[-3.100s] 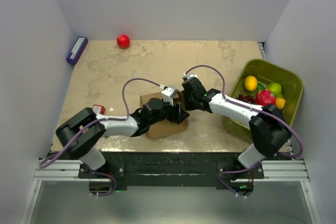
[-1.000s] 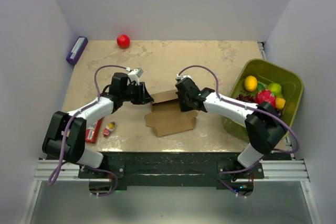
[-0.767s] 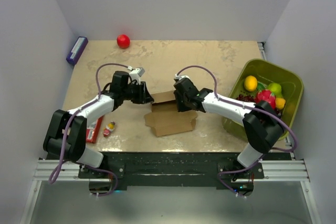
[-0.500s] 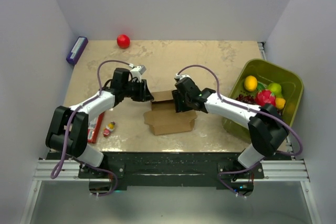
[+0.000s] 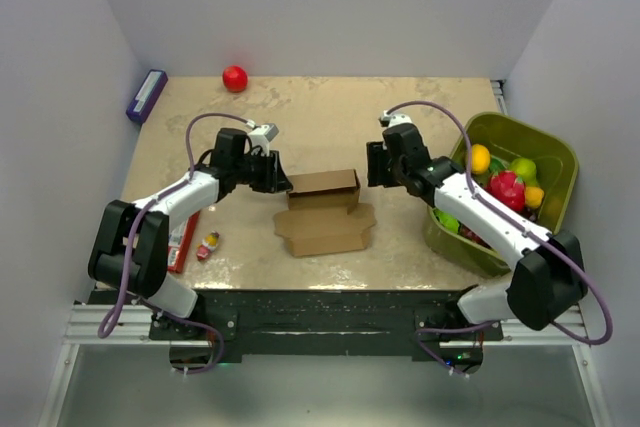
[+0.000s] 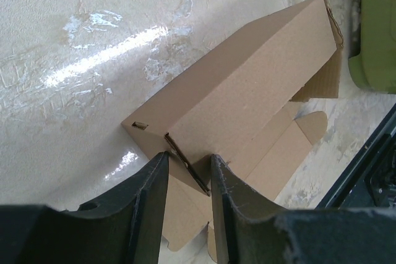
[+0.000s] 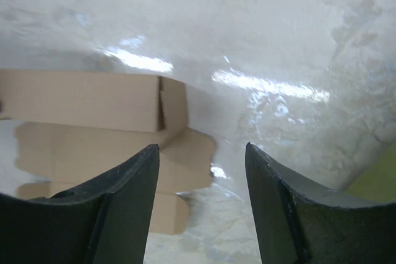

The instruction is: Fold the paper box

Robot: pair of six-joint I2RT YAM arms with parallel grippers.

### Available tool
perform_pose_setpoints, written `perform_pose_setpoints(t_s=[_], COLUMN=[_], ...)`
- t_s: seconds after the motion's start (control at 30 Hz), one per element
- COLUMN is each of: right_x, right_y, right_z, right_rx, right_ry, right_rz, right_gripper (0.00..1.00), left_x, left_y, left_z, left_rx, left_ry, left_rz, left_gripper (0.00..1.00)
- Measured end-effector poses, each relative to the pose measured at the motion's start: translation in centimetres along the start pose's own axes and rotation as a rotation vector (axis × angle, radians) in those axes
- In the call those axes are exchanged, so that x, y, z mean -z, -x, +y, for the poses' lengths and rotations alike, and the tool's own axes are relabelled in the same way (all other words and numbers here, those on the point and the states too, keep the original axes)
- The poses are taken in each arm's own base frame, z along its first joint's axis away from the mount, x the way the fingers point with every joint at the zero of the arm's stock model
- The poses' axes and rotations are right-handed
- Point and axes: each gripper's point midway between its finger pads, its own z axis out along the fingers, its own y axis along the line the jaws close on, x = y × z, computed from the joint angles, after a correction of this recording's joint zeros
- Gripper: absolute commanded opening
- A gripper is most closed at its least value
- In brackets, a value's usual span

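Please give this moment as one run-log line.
brown cardboard paper box: partly folded | left gripper: astride its end flap, grip unclear | right gripper: open, apart from box

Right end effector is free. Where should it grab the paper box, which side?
Likely the raised right end of the paper box, coming from the right along its long axis. That end stands off the table, facing the open right end effector; the left end effector straddles the left-end flap, and the near flaps lie flat.
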Motion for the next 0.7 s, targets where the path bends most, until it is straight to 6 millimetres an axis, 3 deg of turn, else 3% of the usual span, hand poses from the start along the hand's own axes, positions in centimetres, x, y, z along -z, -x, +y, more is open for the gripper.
perform_pose_setpoints(t_s=[0.27, 0.43, 0.7], right_x=[-4.6, -6.7, -8.0], right_y=[-6.7, -8.1, -10.2], right_z=[-2.0, -1.9, -1.0], right_rx=[0.083, 0.084, 0.098], right_ry=[-0.083, -0.072, 0.025], right_rz=[0.161, 0.169, 0.144], right_gripper=[0.56, 0.56, 0.57], left_x=[0.0, 0.1, 0.1], left_y=[0.0, 0.0, 0.0], left_z=[0.0, 0.0, 0.0], left_rx=[0.001, 0.000, -0.010], left_ry=[-0.003, -0.004, -0.009], left_rz=[0.000, 0.000, 0.001], left_gripper=[0.37, 0.37, 0.37])
